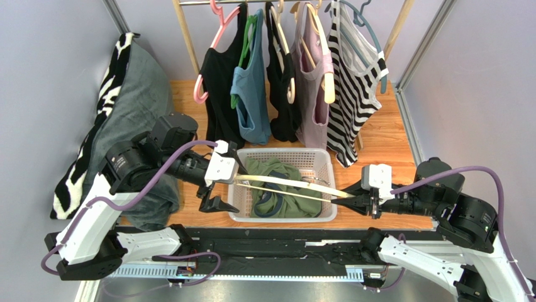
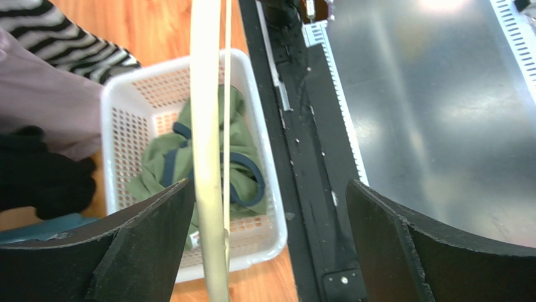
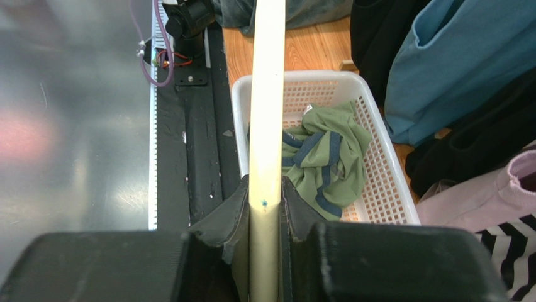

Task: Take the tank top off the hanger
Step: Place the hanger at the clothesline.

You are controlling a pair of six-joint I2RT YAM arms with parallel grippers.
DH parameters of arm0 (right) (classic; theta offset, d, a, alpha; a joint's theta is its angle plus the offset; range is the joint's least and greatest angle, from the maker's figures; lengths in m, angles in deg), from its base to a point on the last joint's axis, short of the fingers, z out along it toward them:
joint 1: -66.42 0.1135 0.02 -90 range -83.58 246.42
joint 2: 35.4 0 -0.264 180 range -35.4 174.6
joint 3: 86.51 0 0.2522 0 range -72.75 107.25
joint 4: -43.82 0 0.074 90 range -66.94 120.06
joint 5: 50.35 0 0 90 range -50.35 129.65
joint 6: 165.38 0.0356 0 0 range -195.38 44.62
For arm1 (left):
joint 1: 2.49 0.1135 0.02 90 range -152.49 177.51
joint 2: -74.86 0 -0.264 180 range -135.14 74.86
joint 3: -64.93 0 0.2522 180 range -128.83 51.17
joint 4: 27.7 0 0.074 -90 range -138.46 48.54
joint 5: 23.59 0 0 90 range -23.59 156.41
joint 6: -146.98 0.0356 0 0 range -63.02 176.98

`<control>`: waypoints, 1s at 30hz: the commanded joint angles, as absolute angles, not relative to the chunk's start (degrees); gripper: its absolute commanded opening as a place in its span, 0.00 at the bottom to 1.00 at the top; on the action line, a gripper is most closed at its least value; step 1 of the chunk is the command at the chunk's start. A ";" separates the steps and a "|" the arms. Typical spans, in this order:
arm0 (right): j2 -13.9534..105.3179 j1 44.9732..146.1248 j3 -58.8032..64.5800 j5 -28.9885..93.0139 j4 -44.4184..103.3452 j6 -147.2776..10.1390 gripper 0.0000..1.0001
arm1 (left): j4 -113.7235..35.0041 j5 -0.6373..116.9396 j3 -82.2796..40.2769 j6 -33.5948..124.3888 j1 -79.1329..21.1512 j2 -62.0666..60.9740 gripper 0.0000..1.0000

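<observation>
- Grips one end of the cream hanger (image 1: 283, 184) with the right claw (image 3: 264, 195), jaws pinched tight on the bar.
- Holds the left claw (image 2: 267, 201) wide open at the hanger's other end, the bar close beside one finger in the wrist view.
- Shows the green tank top (image 3: 327, 151) crumpled inside the white basket (image 1: 283, 151) on the wooden tabletop (image 1: 384, 141), beneath the hanger and off it.

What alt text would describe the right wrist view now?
The right gripper is clamped on a cream hanger that runs up the frame, above a white basket holding the crumpled green tank top. Other garments hang at the right.
</observation>
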State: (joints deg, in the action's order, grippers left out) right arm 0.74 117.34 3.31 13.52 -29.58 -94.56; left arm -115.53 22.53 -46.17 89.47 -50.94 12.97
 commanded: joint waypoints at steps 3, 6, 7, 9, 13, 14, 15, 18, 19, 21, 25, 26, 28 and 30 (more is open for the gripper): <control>0.90 117.13 3.89 11.35 -23.29 -93.67 0.00 | -116.26 21.24 -45.07 92.13 -50.48 14.39 0.79; 0.99 117.13 3.89 11.35 -23.38 -93.84 0.00 | -115.64 21.50 -45.25 91.87 -50.48 14.22 0.63; 1.16 117.13 3.89 11.35 -23.47 -93.75 0.00 | -115.30 21.67 -45.42 91.78 -50.39 14.13 0.59; 1.34 117.13 3.81 11.44 -23.38 -93.75 0.00 | -115.12 21.94 -45.77 91.43 -50.39 13.87 0.45; 1.52 117.13 3.63 11.79 -23.55 -94.02 0.00 | -115.03 22.12 -45.86 91.34 -50.39 14.04 0.41; 1.52 117.13 3.63 11.88 -23.55 -94.02 0.00 | -115.03 22.12 -45.60 91.34 -50.30 14.21 0.36; 1.60 117.13 3.63 12.14 -23.64 -94.19 0.00 | -115.03 22.20 -45.43 91.43 -50.22 14.30 0.30; 1.34 117.13 3.72 12.84 -23.73 -94.72 0.00 | -114.94 22.90 -44.90 91.25 -50.04 14.57 0.00; 1.34 117.13 3.81 13.02 -23.99 -94.72 0.00 | -114.94 22.99 -44.90 91.17 -50.04 14.57 0.00; 1.43 117.14 3.89 14.33 -23.82 -94.90 0.01 | -114.85 23.26 -44.81 90.73 -49.69 14.74 0.00; 0.90 117.13 4.33 17.76 -22.25 -94.81 0.20 | -112.31 24.92 -44.81 87.57 -47.50 15.79 0.00; 0.12 117.13 4.51 18.81 -21.63 -94.72 0.25 | -111.96 25.19 -44.81 86.08 -46.80 17.10 0.00; -0.94 117.22 4.69 21.98 -19.52 -94.81 0.47 | -111.17 25.37 -44.63 84.76 -44.26 18.69 0.00; -2.35 117.13 5.38 25.39 -17.68 -95.07 0.57 | -111.16 25.45 -44.55 83.52 -42.40 21.85 0.00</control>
State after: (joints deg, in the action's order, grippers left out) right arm 0.33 117.32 3.28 17.46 -24.79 -94.89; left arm -113.54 25.97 -44.16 87.08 -45.71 16.14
